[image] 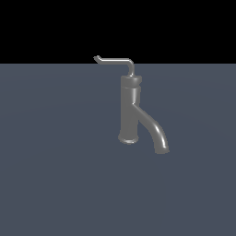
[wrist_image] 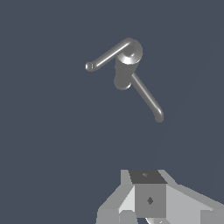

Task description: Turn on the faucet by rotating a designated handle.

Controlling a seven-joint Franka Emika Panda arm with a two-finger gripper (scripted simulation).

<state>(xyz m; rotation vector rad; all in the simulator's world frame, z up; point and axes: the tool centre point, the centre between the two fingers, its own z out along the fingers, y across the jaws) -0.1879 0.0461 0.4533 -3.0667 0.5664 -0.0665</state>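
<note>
The fingers [wrist_image: 151,205] show only in the wrist view, as pale grey blocky shapes at the frame's edge; their tips are cut off, so I cannot tell how far apart they stand. They have hold of nothing that can be seen. In the exterior view no part of the arm appears.

Well ahead of the fingers, with open surface between, stands the grey metallic faucet with upright cylindrical body, flared base and rounded cap [wrist_image: 124,72]. It stands alone on the flat slate-blue surface [image: 55,175]. From its cap a thin grey L-shaped metal rod handle [wrist_image: 107,54] reaches out to one side, ending in a small upturned tip. The thick curved spout [wrist_image: 146,98] runs off the other way and bends down towards the surface.

Judging by its look, the handle is stiff, smooth metal, likely slippery, and turns about the cap. The best hold seems to be near the far tip, where leverage is greatest; a push against the rod's side may serve as well as a pinch.

No containers are in view.
</note>
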